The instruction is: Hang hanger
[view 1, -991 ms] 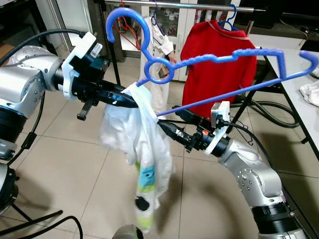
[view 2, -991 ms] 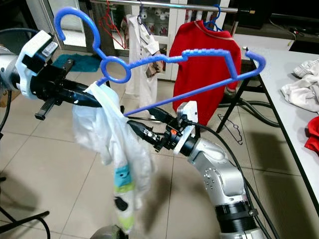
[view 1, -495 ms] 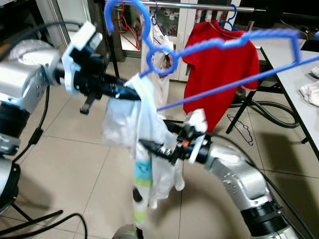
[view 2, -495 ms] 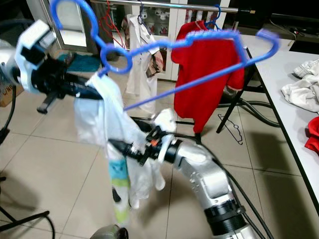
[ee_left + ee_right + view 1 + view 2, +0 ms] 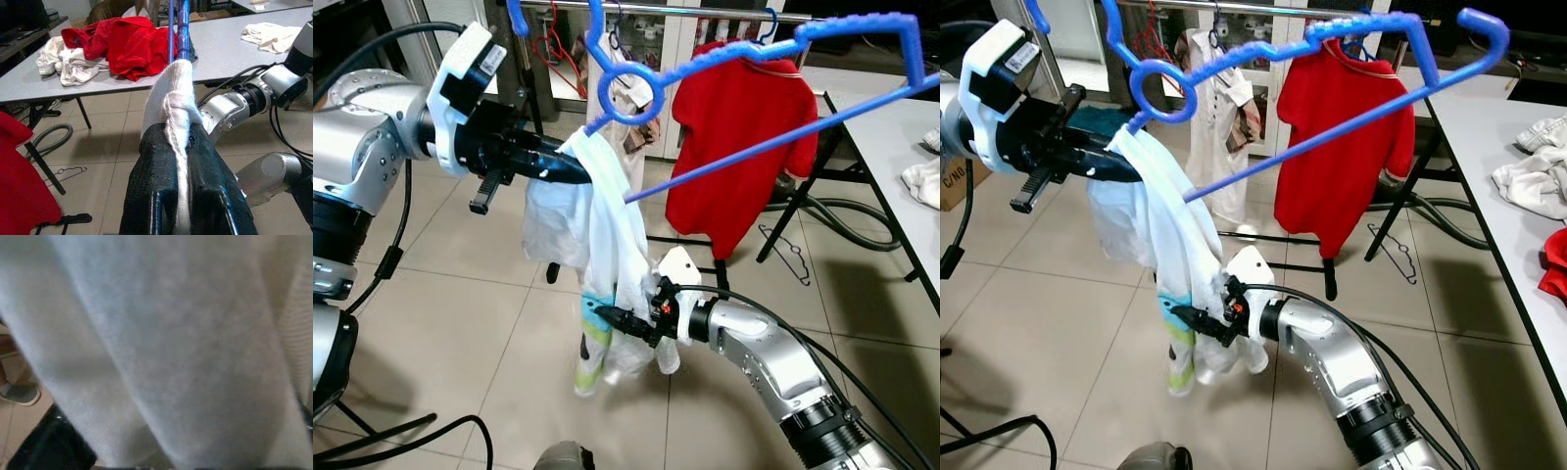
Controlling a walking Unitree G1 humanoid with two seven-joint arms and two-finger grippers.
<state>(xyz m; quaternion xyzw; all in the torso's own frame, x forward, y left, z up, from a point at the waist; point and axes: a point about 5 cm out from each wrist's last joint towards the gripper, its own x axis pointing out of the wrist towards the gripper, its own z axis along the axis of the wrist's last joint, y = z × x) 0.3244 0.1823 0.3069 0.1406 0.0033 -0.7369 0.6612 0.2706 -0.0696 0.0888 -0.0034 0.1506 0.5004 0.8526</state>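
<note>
We note the left gripper raised at our upper left, fingers pinched shut on the collar of the white garment together with the shoulder end of the blue hanger; the left wrist view shows the ribbed white hem squeezed between the two black fingers, with the blue bar running on beyond them. The hanger is held high and tilted, its far end up to the right, its hook well in front of the metal rail and, as far as we can tell, not yet over it. The garment hangs off the near end only and trails down in a bunch. The right gripper sits low, pressed into the lower folds of the garment; pale cloth fills its wrist view and we cannot tell how far its fingers are parted or whether they grip anything. A red shirt and a white piece of clothing already hang on the rail, and a table stands to the right. Judgement: the step in hand is fitting the garment onto the rest of the hanger. To do it well we should keep the left pinch firm so cloth and hanger do not part. The right gripper ought to hold the folds and draw the cloth out toward the hanger's far end.
</note>
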